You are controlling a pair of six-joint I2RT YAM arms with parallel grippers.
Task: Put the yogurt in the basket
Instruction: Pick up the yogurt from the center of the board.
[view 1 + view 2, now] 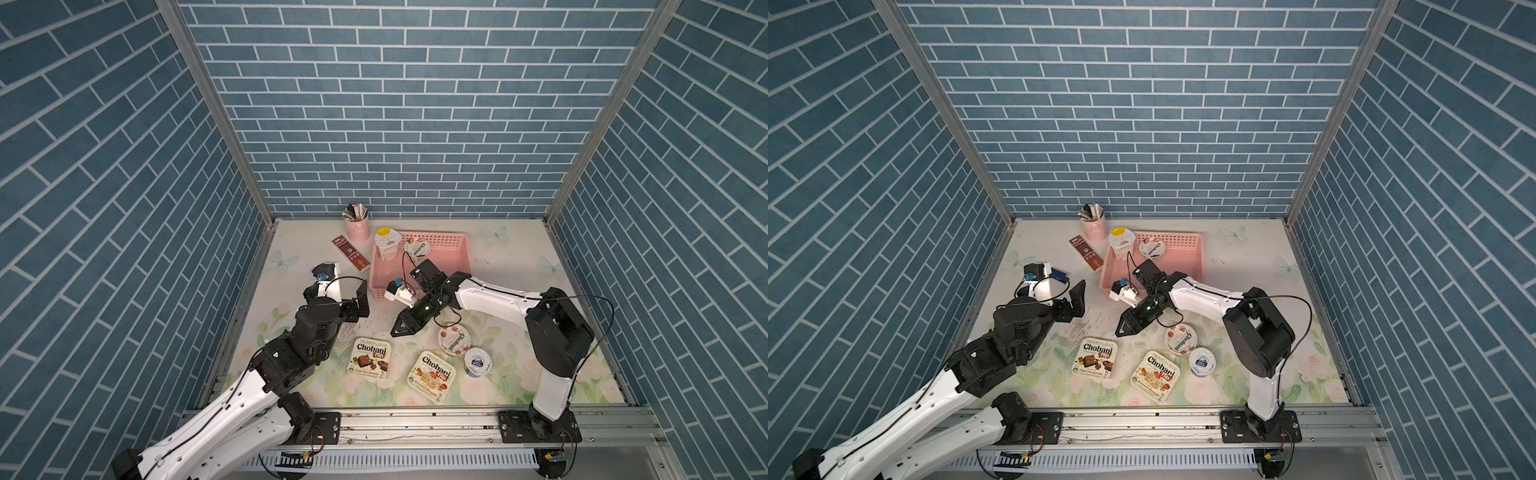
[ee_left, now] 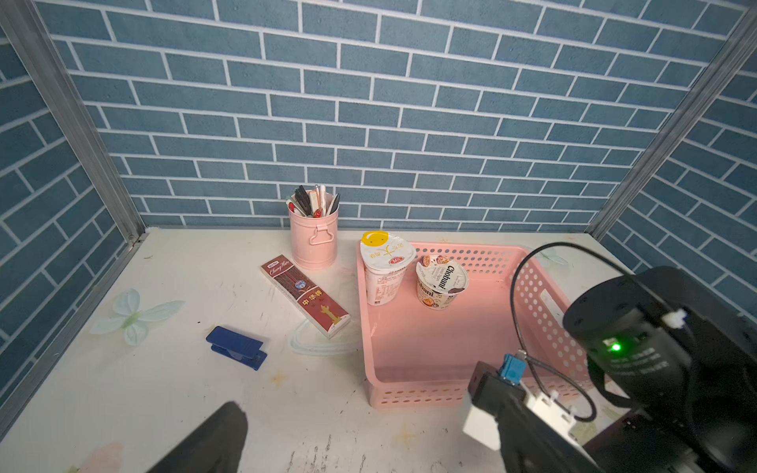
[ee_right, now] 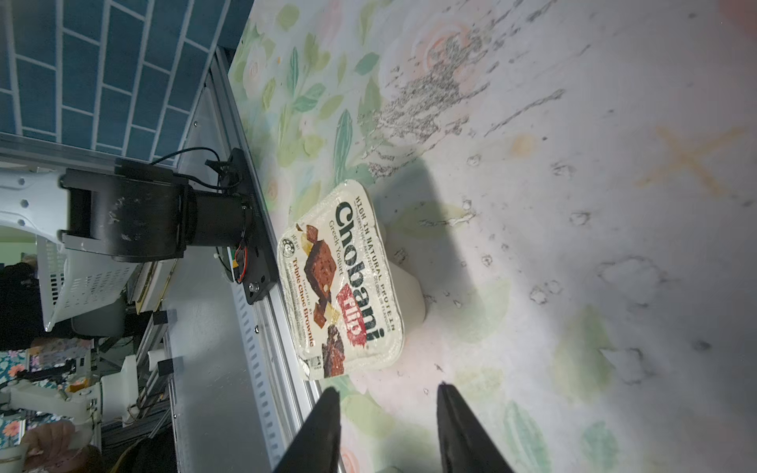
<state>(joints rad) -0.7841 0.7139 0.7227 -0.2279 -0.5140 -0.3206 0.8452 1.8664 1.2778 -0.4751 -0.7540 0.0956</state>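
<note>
The pink basket [image 1: 453, 241] sits at the back of the table. Inside it stand a tall white yellow-topped yogurt [image 1: 387, 243] and a round Chobani cup [image 1: 417, 248]. On the table in front lie a brownie Chobani Flip [image 1: 369, 359], a strawberry Chobani Flip [image 1: 432, 375], a round Chobani cup [image 1: 454, 340] and a small blue-white cup [image 1: 477, 360]. My right gripper [image 1: 397, 330] hovers just behind the brownie Flip [image 3: 340, 282]; it is open [image 3: 387, 395] with nothing between its fingers. My left gripper [image 1: 347, 291] stands wide open and empty, left of the basket [image 2: 409, 393].
A pink pen holder [image 1: 357, 226] stands at the back beside the basket. A dark-red pencil box [image 1: 351, 253] lies left of the basket, and a blue clip [image 2: 236, 347] lies on the table near it. Brick walls close three sides; a metal rail [image 1: 415, 428] runs along the front.
</note>
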